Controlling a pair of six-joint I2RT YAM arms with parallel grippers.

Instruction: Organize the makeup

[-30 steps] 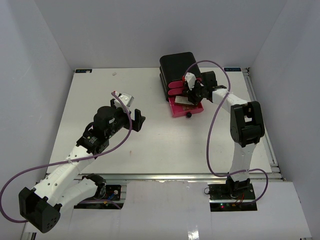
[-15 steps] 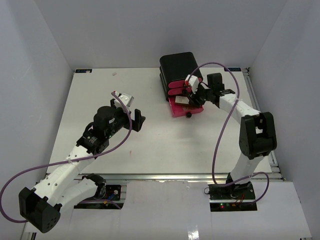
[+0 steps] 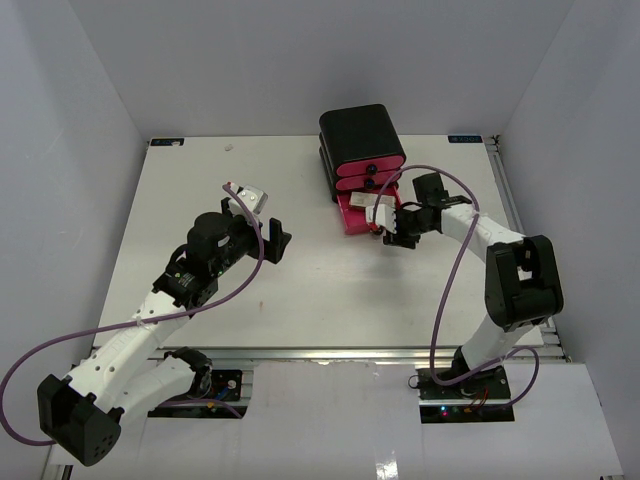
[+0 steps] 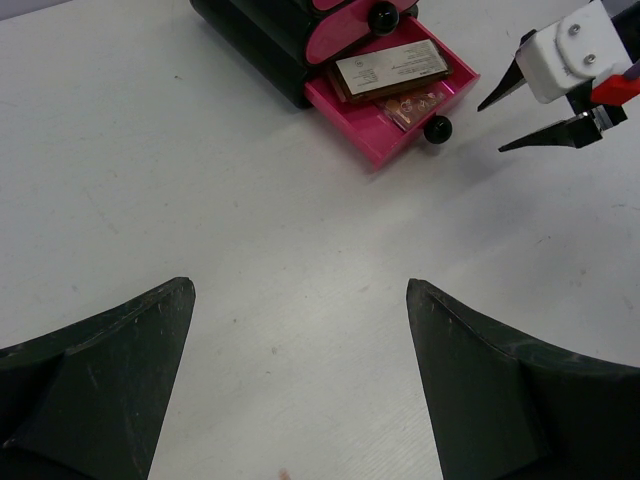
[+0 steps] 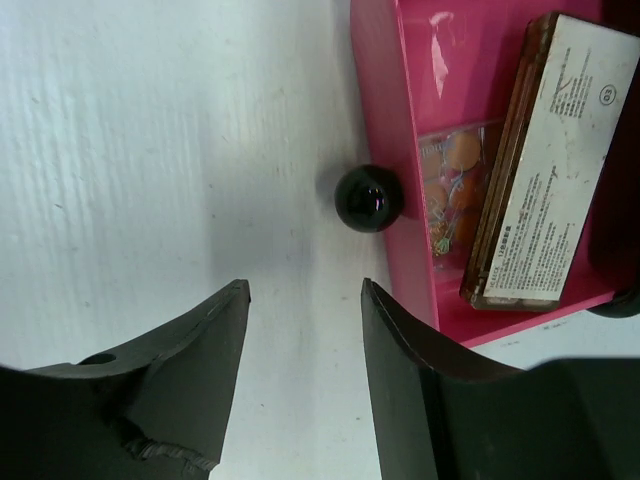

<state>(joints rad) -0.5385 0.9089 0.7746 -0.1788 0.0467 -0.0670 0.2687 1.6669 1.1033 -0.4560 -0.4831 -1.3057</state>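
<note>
The makeup lies in the open pink bottom drawer (image 5: pixel 385 120) of the black box (image 3: pixel 360 135): a brown palette with a white label (image 5: pixel 545 160) and a clear packet with an orange-tan compact (image 5: pixel 455 190). Both also show in the left wrist view, the palette (image 4: pixel 390 70) and the compact (image 4: pixel 418 98). No lipstick tubes or bottle are in view. My right gripper (image 5: pixel 304 290) is open and empty just in front of the drawer's black knob (image 5: pixel 369 198). It shows from above (image 3: pixel 390 236). My left gripper (image 4: pixel 298 290) is open and empty over bare table, far left of the box (image 3: pixel 278 240).
The two upper pink drawers (image 3: pixel 368 172) are closed, with black knobs. The white table (image 3: pixel 200 190) has side walls close at left and right. The right arm's purple cable (image 3: pixel 445 260) loops over the table.
My right gripper has drawn back from over the drawers, toward the near side, down in front of the open drawer's knob. The left arm has not moved.
</note>
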